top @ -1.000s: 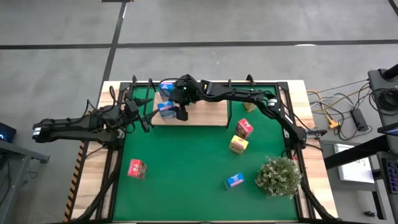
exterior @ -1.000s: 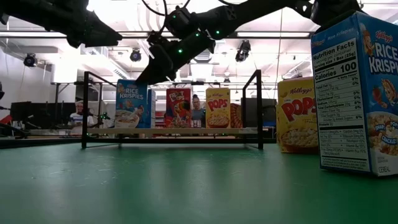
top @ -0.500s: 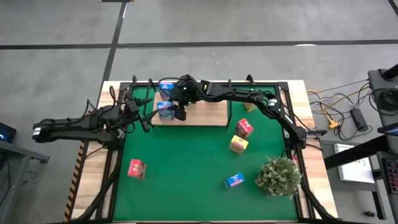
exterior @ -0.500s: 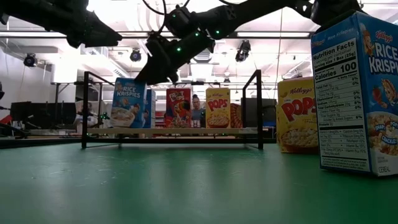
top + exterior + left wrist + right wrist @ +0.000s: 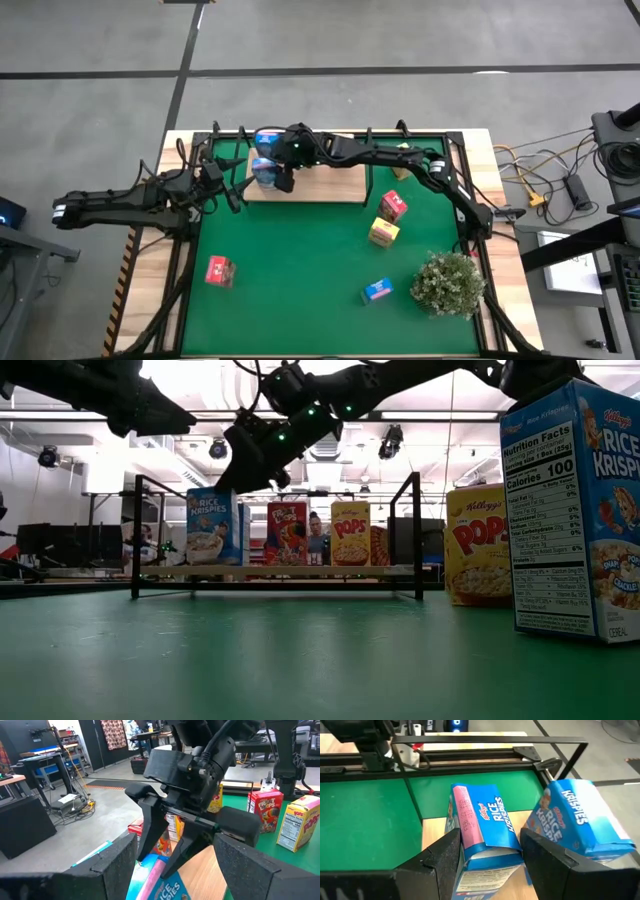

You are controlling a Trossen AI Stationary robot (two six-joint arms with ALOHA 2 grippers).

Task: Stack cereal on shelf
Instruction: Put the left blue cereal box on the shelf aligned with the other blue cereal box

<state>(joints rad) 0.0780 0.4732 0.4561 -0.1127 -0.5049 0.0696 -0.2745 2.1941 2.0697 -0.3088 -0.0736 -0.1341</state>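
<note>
The right claw [image 5: 275, 176] gripped a blue cereal box [image 5: 482, 827] on the shelf's [image 5: 330, 185] left end, aligning it beside another blue box [image 5: 580, 822]; the left claw [image 5: 232, 188] waited wide.

Since a second ago, the right arm's black two-finger gripper [image 5: 272, 180] has hardly moved along the flat light-wood shelf board [image 5: 335, 185] in the high view, carrying the small blue printed cereal carton [image 5: 263, 173]. The jaws have narrowed slightly around it.
</note>
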